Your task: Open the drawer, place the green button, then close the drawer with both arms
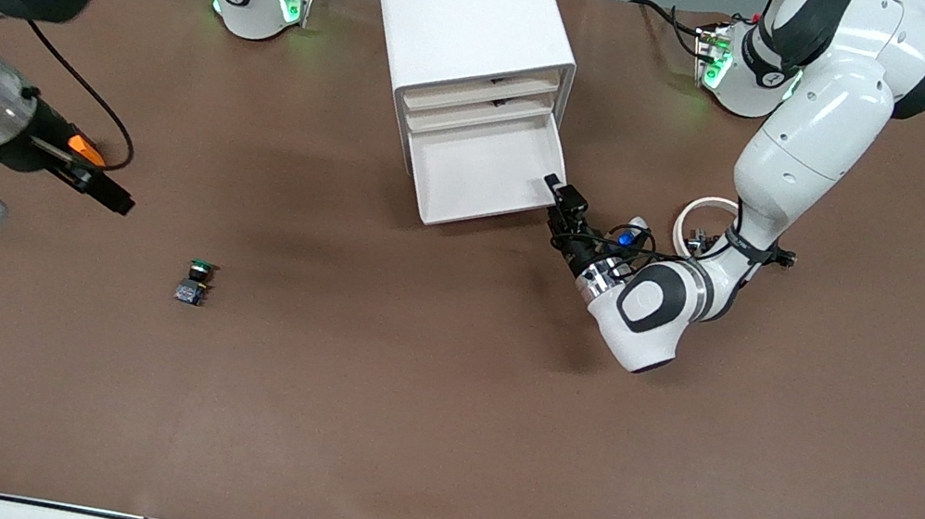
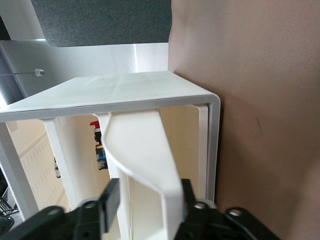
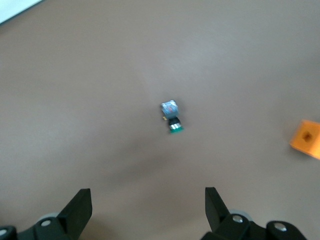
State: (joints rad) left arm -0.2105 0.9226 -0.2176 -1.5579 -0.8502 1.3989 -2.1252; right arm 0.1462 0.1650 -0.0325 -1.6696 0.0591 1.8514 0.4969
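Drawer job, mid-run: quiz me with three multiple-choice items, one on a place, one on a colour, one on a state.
1. Where is the button?
A. in the drawer
B. on the table toward the right arm's end
C. in the left gripper

2. What colour is the button's cap?
A. green
B. red
C. white

3. How does the bottom drawer stand?
A. shut
B. lifted out of the cabinet
C. pulled out

Answers: 1 B, it lies on the bare table below the open right gripper. 2 A, the cap shows green. 3 C, its tray juts from the cabinet, the left gripper at its front.
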